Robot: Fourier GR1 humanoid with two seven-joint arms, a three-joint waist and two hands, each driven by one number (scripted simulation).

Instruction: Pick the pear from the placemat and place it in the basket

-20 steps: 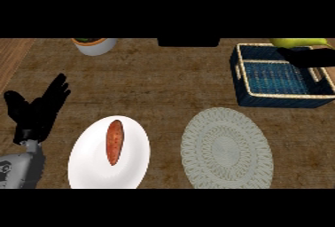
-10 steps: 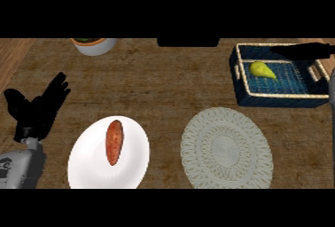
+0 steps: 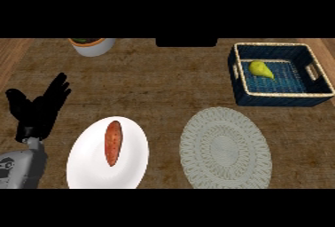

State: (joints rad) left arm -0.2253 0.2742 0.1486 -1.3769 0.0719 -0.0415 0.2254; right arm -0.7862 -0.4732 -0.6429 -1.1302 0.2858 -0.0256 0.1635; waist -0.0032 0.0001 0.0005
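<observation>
Yellow-green pear point(image 3: 260, 69) lies on its side, probably stem-end down-right, inside blue basket point(image 3: 281, 95); round pale placemat point(image 3: 226, 148) bare.

There was one camera. It sat up where the robot's head was and looked steeply down at the counter point(image 3: 163, 93). The brown top filled almost the whole view. The side near the robot was at the bottom of the view, and the far side was at the top.

The left hand point(image 3: 39, 111) showed at the lower left, with its grey forearm point(image 3: 20, 170) rising from the bottom edge. The white plate point(image 3: 88, 175) and the round placemat point(image 3: 226, 148) lay nearest the camera, and both reached the bottom edge. The basket point(image 3: 239, 75) was farther off, at the top right. A white pot point(image 3: 91, 47) and a dark thing point(image 3: 186, 42) were cut off by the top edge.
</observation>
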